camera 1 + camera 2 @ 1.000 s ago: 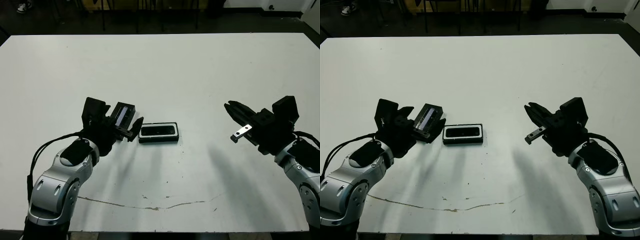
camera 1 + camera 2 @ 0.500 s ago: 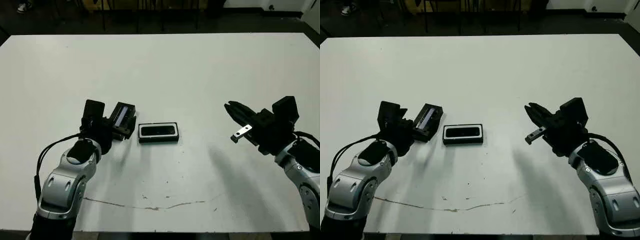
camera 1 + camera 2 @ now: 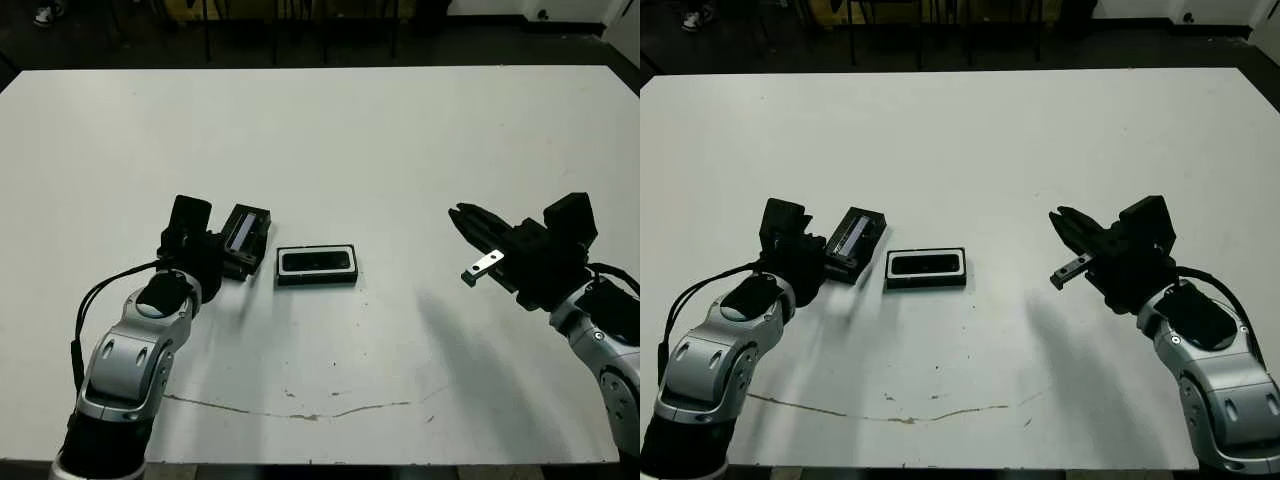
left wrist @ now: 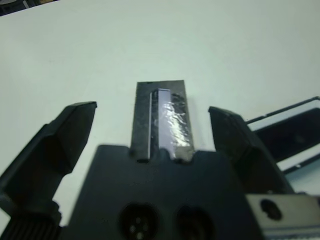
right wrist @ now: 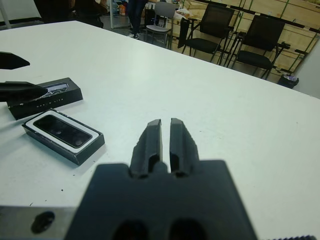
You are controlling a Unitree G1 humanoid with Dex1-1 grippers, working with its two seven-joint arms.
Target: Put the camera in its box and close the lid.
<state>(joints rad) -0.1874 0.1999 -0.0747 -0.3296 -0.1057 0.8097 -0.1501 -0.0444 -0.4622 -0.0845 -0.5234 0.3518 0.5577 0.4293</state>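
The camera (image 3: 316,263) already lay in the box (image 3: 317,279) mid-table. The left gripper (image 4: 155,125) had its jaws spread wide around the lid (image 3: 245,230), just left of the box, apparently lining up a grasp. The right gripper (image 5: 165,137), jaws nearly closed and empty, waited well right

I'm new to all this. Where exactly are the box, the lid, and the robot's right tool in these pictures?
box (image 3: 317,264): left eye view, on the dark camera lying in its white hollow.
lid (image 3: 244,232): left eye view, on its greyish face, tilted beside the left arm.
right tool (image 5: 165,131): right wrist view, between the two shut fingertips.
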